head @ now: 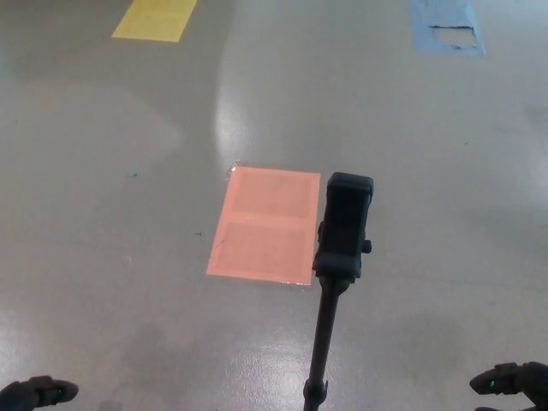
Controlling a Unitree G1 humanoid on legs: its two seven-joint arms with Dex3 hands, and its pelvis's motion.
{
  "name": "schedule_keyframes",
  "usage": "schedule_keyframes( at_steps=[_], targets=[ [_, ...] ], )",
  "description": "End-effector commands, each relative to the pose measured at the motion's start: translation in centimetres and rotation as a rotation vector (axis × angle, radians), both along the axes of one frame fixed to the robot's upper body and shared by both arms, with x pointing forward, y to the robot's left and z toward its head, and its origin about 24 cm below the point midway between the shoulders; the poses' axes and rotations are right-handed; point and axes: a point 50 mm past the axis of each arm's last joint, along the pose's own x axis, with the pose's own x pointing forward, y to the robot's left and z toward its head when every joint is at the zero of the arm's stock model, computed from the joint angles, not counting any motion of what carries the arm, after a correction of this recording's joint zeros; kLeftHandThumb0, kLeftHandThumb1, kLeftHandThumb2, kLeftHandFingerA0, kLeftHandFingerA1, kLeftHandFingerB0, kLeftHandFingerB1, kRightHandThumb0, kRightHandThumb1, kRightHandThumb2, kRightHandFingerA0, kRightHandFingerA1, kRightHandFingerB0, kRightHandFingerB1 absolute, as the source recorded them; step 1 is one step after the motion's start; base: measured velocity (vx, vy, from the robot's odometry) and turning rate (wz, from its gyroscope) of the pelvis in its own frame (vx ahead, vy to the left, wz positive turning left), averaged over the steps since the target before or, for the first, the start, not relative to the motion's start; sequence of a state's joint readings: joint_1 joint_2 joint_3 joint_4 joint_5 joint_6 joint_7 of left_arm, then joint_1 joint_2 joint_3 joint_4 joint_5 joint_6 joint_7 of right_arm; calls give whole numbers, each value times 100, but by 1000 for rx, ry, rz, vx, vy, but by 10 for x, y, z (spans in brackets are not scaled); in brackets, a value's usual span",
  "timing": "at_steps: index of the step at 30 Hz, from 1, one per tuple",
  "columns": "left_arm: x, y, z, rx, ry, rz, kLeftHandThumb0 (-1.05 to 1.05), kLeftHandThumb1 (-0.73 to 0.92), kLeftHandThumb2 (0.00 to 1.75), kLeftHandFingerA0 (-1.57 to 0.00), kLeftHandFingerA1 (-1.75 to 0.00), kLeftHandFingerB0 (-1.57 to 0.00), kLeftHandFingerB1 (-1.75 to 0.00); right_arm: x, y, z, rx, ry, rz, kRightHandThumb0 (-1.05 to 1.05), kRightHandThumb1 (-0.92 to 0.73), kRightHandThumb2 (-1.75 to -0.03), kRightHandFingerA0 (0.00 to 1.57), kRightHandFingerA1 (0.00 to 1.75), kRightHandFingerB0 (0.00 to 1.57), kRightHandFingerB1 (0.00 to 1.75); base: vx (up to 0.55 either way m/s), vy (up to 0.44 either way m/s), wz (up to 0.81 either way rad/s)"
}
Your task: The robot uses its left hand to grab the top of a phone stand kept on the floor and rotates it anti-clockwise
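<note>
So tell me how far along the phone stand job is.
The phone stand stands upright on the floor, beside the orange patch, held by nothing. Only the tip of the left robot hand shows at the bottom edge, well clear of the stand's top; likewise the right robot hand. That fits a stand either already turned or awaiting its grab.

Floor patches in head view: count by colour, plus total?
Orange patch: 1
Yellow patch: 1
Blue patch: 1, torn in the middle
Total: 3
</note>
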State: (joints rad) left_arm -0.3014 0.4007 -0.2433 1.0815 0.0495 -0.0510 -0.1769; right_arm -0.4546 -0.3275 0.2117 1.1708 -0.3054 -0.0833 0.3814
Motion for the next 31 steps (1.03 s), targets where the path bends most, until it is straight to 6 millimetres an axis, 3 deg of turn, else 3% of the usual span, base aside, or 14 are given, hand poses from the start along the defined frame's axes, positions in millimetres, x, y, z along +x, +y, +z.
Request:
schedule_keyframes(
  at_steps=[1, 8, 9, 14, 15, 16, 18, 22, 23, 24, 25, 26, 29, 31],
  targets=[
    [-4, 15, 8, 120, -62, -108, -50, 60, 58, -54, -39, -30, -31, -7, -10, -1, -7, -9, -33, -53, -80, -63, 57, 41, 20, 29, 0, 0, 0],
    [-14, 15, 0, 119, -21, -131, -48, 60, 58, -53, -39, -30, -31, -20, -11, -11, -15, 13, -24, -53, -80, -63, 57, 41, 20, 29, 0, 0, 0],
    [-22, 13, -6, 113, -3, -136, -47, 61, 58, -49, -38, -29, -30, -28, -15, -15, -20, 28, -23, -40, -58, -102, 46, 62, 6, 44, 0, 0, 0],
    [-40, 9, -19, 101, 43, -146, -47, 61, 58, -48, -37, -29, -30, -47, -20, -25, -25, 74, -28, -40, -58, -102, 46, 62, 6, 44, 0, 0, 0],
    [-43, 10, -20, 100, 49, -140, -48, 60, 58, -51, -38, -30, -31, -50, -19, -27, -25, 79, -35, -51, -78, -63, 56, 40, 22, 30, 0, 0, 0],
    [-47, 12, -22, 99, 55, -132, -48, 60, 58, -51, -38, -30, -31, -53, -19, -30, -24, 85, -43, -51, -78, -63, 56, 40, 22, 30, 0, 0, 0],
    [-49, 12, -23, 98, 63, -131, -33, 41, 91, -57, -67, -15, -47, -55, -19, -31, -22, 100, -46, -53, -78, -63, 56, 40, 21, 29, 0, 0, 0],
    [-51, 13, -24, 101, 72, -132, -58, 52, 78, -66, -60, -26, -41, -57, -19, -32, -21, 105, -47, -53, -79, -64, 56, 40, 20, 29, 0, 0, 0],
    [-50, 11, -25, 96, 73, -134, -50, 59, 58, -73, -54, -30, -31, -57, -21, -32, -21, 107, -47, -40, -57, -101, 47, 62, 7, 44, 0, 0, 0],
    [-50, 10, -25, 95, 74, -134, -50, 59, 58, -73, -54, -30, -31, -58, -21, -32, -21, 107, -48, -40, -57, -101, 47, 62, 7, 44, 0, 0, 0],
    [-53, 9, -27, 89, 85, -134, -50, 61, 59, -73, -52, -31, -31, -63, -23, -34, -24, 116, -52, -52, -79, -63, 57, 40, 20, 29, 0, 0, 0],
    [-56, 8, -29, 85, 93, -137, -55, 51, 78, -54, -53, -26, -42, -68, -24, -36, -28, 125, -53, -51, -80, -63, 57, 40, 20, 29, 0, 0, 0],
    [-59, 6, -31, 89, 100, -154, -55, 51, 78, -50, -51, -28, -42, -72, -25, -39, -35, 137, -54, -51, -79, -63, 56, 40, 20, 29, 0, 0, 0],
    [-57, 5, -31, 101, 106, -165, -49, 59, 60, -66, -45, -32, -32, -73, -26, -39, -33, 136, -71, -51, -79, -63, 57, 40, 21, 29, 0, 0, 0]
  ],
)
